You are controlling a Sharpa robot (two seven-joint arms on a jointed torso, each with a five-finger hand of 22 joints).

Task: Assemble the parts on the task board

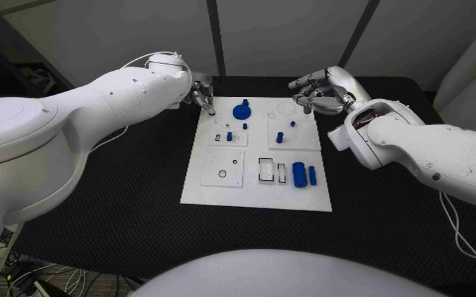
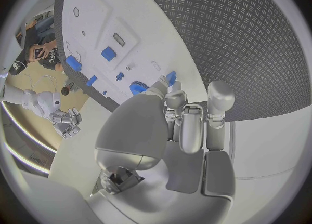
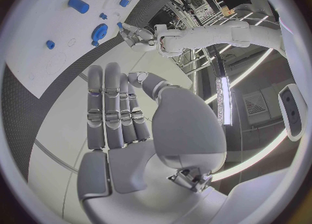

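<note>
The white task board (image 1: 256, 197) lies mid-table. On it sit a blue gear-like disc (image 1: 243, 111), several small blue pegs such as one (image 1: 280, 137) near the middle, and two blue cylinders (image 1: 300, 174) lying at its right side. My left hand (image 1: 202, 96) hovers at the board's far left corner and pinches a small blue part (image 2: 171, 77) at its fingertips, close to the disc (image 2: 137, 87). The part (image 3: 120, 25) also appears beside that hand (image 3: 138, 35) in the right wrist view. My right hand (image 1: 319, 95) hangs over the far right corner, fingers (image 3: 111, 104) apart, holding nothing.
The board carries raised white plates with holes (image 1: 222, 171) and rectangular slots (image 1: 266, 170), plus a pale ring outline (image 1: 285, 108) near my right hand. Black textured matting (image 1: 119, 194) surrounds the board. Grey wall panels stand behind the table's far edge.
</note>
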